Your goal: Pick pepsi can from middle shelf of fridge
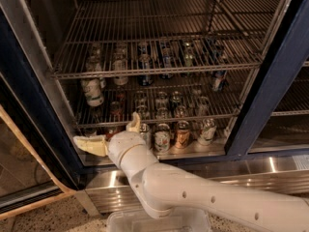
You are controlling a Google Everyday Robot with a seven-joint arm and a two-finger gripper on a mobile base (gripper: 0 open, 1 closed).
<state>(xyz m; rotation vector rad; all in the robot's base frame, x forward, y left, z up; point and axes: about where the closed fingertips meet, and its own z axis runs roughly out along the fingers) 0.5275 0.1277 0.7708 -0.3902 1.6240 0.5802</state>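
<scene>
arm bent low; gripper [107,128] wide open, empty, at fridge [270,91] bottom-left front.

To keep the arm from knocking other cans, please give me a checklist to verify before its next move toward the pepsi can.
1. Front of the fridge open: ok.
2. The pepsi can visible, upright on the middle shelf: ok.
3. The claw open and empty: ok.
4. The claw at the height of the middle shelf: not ok; it is lower, at the left, near the bottom cans.
5. Free room beside the pepsi can: cannot tell; neighbour cans stand close.
</scene>
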